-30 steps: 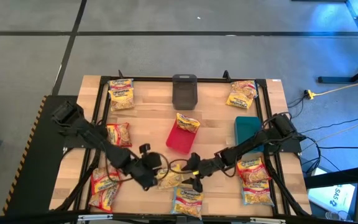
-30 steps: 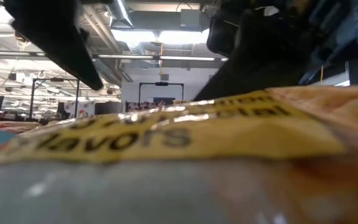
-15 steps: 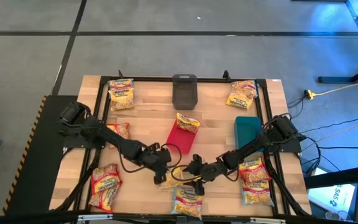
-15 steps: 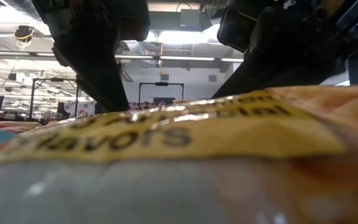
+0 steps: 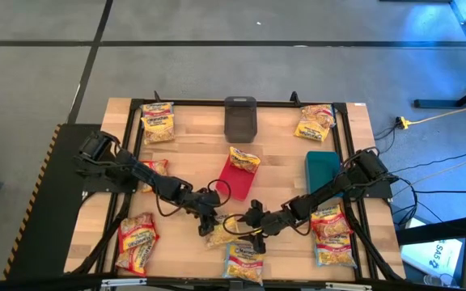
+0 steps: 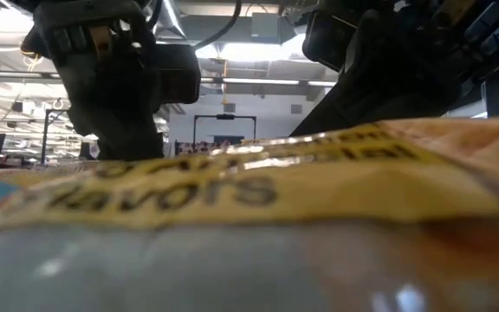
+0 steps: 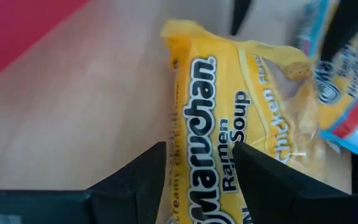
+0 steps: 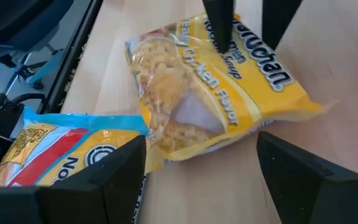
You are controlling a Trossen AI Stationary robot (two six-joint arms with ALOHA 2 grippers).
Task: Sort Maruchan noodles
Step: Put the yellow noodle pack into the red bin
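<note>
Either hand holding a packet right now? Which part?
Left hand straddles one edge of the yellow chicken packet; a closed grip cannot be told. Right hand holds nothing.

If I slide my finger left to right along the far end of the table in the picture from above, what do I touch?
A ramen packet → the grey bin → another ramen packet.

1. The whole table (image 5: 281, 174) is seen from straight above, from far off, in the high view.
2. The low view is taken level at table height, about half filled by a noodle packet (image 6: 258, 225) very close.
3. The same yellow chicken-flavor packet (image 7: 229, 124) (image 8: 229, 93) is viewed closely by both wrist cameras, from opposite sides.
</note>
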